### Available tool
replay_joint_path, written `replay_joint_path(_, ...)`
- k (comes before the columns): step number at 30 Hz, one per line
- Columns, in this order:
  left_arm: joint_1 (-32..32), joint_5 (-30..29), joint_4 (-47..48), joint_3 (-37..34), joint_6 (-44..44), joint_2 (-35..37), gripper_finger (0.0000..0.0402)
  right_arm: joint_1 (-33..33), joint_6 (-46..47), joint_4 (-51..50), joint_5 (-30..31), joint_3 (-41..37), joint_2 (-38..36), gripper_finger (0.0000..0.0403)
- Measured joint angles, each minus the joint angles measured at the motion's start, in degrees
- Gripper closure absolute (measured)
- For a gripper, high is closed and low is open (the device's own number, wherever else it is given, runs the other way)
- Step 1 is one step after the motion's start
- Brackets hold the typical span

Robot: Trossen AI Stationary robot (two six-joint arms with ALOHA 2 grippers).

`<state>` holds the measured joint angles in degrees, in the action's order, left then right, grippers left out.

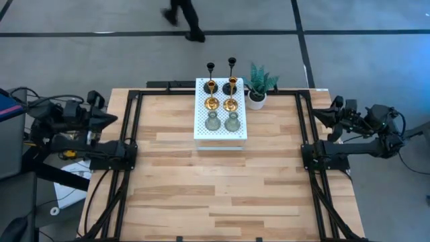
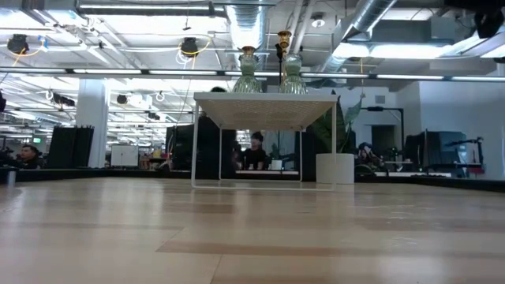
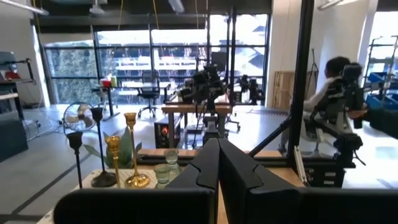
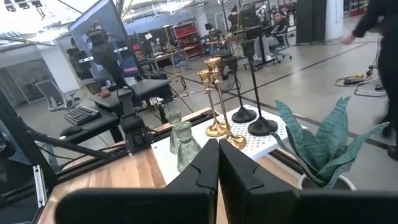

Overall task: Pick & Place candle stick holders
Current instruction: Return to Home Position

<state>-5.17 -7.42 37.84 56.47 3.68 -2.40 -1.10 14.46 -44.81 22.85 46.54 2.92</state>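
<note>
Six candle stick holders stand by their bases on a white perforated stand (image 1: pixel 220 128) at the table's far middle: two slim black ones (image 1: pixel 210 67) (image 1: pixel 232 62) at the back, two gold ones (image 1: pixel 211 102) (image 1: pixel 231 103) in the middle, two pale-green glass ones (image 1: pixel 212 122) (image 1: pixel 232 123) in front. They also show in the right wrist view (image 4: pixel 214 99) and the left wrist view (image 3: pixel 130 149). My left gripper (image 3: pixel 218 163) is shut and empty at the table's left edge. My right gripper (image 4: pixel 218 163) is shut and empty at the right edge.
A small green plant in a white pot (image 1: pixel 258 86) stands just right of the stand. Black frame rails (image 1: pixel 131 134) (image 1: pixel 306 134) run along both sides of the wooden table. A person walks on the floor beyond the far edge (image 1: pixel 185 17).
</note>
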Motion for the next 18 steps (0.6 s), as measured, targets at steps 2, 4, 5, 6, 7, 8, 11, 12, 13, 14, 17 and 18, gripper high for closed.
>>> replay_joint_path(2,0.00,0.02,0.22,0.00,-0.04,1.81,0.0397,0.00,0.00,-0.19,0.51,0.00,0.00,0.0403)
replay_joint_path(4,0.02,-0.02,0.37,0.24,-0.07,2.57,0.0397,0.00,-0.01,-0.27,1.05,-0.02,-0.81,0.0403)
replay_joint_path(5,0.02,-0.04,0.63,0.65,-0.07,2.41,0.0397,0.00,0.05,-0.18,1.07,-0.08,-1.41,0.0403)
replay_joint_path(6,0.01,-0.03,1.29,1.02,-0.07,2.25,0.0397,0.00,0.12,0.38,1.02,-0.43,-2.20,0.0403)
replay_joint_path(7,0.00,0.13,1.35,1.14,-0.07,2.05,0.0397,0.00,0.29,0.40,0.70,-1.00,-2.66,0.0403)
replay_joint_path(8,0.00,0.25,1.26,1.29,-0.07,1.91,0.0398,0.00,0.67,0.68,0.25,-1.45,-2.61,0.0403)
replay_joint_path(11,0.02,0.13,2.16,1.27,-0.07,1.80,0.0397,0.00,1.03,0.30,-0.44,-1.92,-2.60,0.0403)
replay_joint_path(12,0.00,0.15,2.06,1.27,-0.09,1.80,0.0397,-0.02,1.07,1.59,-0.74,-2.55,-2.60,0.0403)
replay_joint_path(13,-0.02,0.17,2.04,1.27,-0.09,1.80,0.0397,-0.07,1.33,1.18,-1.46,-3.43,-2.60,0.0403)
replay_joint_path(14,-0.02,0.17,2.04,1.27,-0.09,1.80,0.0397,-0.07,1.94,0.37,-1.86,-4.20,-2.58,0.0403)
replay_joint_path(17,0.00,0.17,2.03,1.27,-0.09,1.80,0.0398,-0.02,3.84,2.27,-2.05,-5.37,-2.62,0.0403)
replay_joint_path(18,0.00,0.17,2.03,1.27,-0.09,1.80,0.0398,-0.02,4.35,3.16,-2.63,-6.43,-2.62,0.0403)
